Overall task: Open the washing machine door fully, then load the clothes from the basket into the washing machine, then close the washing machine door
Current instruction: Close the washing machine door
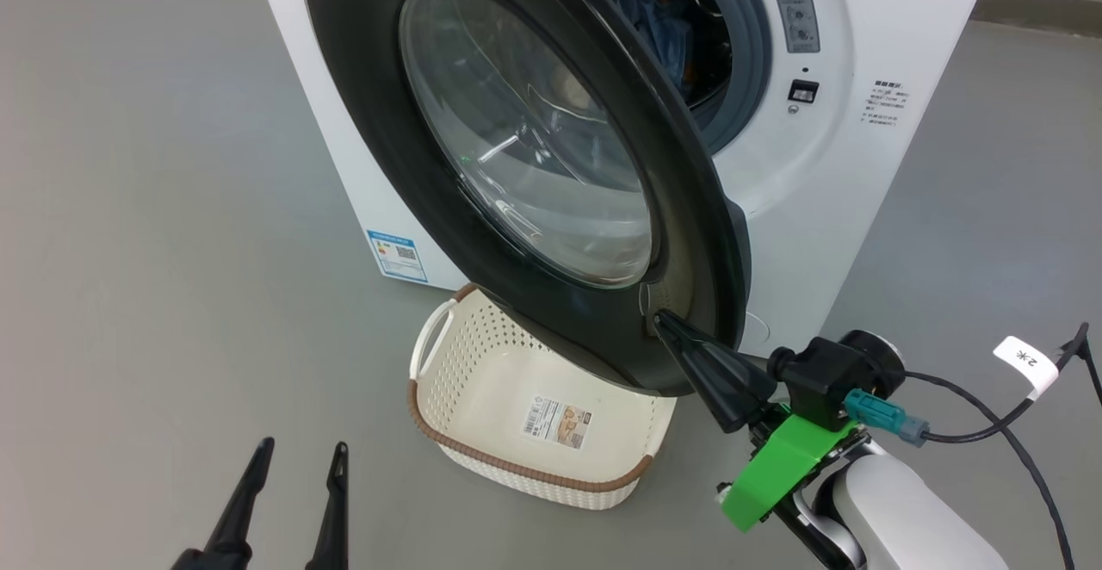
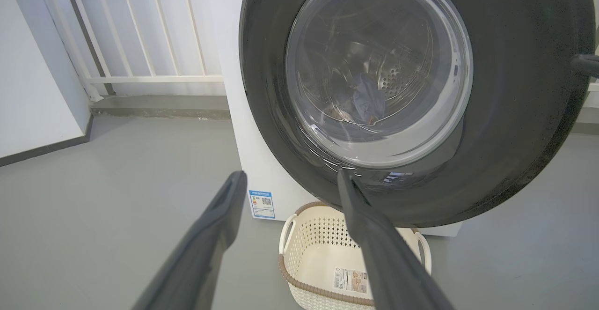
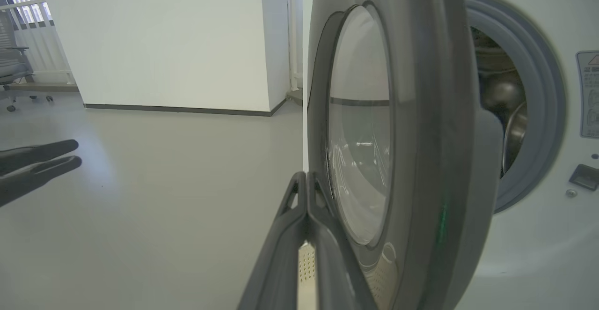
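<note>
Right gripper, its two dark fingers pressed together, tip against the low rim of the partly open round glossy black washing machine door

In the right wrist view the right gripper lies just beside the door's outer face; the left gripper, fingers spread apart and holding nothing, hangs above the grey floor, well apart from the door. The door stands ajar from the white front-loading washing machine, and the gap shows the grey rubber gasket with the light blue clothes inside the drum, also seen through the glass in the left wrist view. The cream-white perforated plastic basket with a brown rim sits on the floor under the door, a label sticker showing on its bottom
</note>
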### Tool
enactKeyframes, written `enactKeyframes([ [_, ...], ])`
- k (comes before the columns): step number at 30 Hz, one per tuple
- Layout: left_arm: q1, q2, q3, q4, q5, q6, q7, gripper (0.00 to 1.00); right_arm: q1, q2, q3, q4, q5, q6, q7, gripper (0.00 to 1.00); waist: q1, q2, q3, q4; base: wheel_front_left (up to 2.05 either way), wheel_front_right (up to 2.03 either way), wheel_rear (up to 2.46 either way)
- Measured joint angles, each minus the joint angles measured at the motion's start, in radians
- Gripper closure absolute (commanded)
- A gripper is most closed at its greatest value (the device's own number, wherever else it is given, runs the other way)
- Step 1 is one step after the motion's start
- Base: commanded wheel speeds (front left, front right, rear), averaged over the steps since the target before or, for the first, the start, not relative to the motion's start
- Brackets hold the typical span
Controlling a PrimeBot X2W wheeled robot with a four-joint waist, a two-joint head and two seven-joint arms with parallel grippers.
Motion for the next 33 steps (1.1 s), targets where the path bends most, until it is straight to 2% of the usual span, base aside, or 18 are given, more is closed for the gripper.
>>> enactKeyframes([
  [11,-0.014,-0.004,-0.007,0.007,0.0,0.0,-0.012,0.0,-0.048,-0.014,-0.047,0.097,0.007,0.0,-0.022,1.0,0.0,0.0,0.024,0.004,0.0,0.0,0.0],
  [22,-0.025,-0.009,-0.016,0.008,0.0,0.003,-0.021,0.0,-0.073,-0.015,-0.1,0.128,0.007,0.001,-0.035,1.0,0.0,0.0,0.053,0.007,0.0,0.0,0.0],
  [33,-0.069,-0.038,-0.027,0.008,0.012,0.003,-0.03,0.0,-0.187,-0.072,-0.163,0.197,0.003,0.002,-0.035,1.0,0.0001,0.0001,0.117,0.02,0.0,0.0,0.0],
])
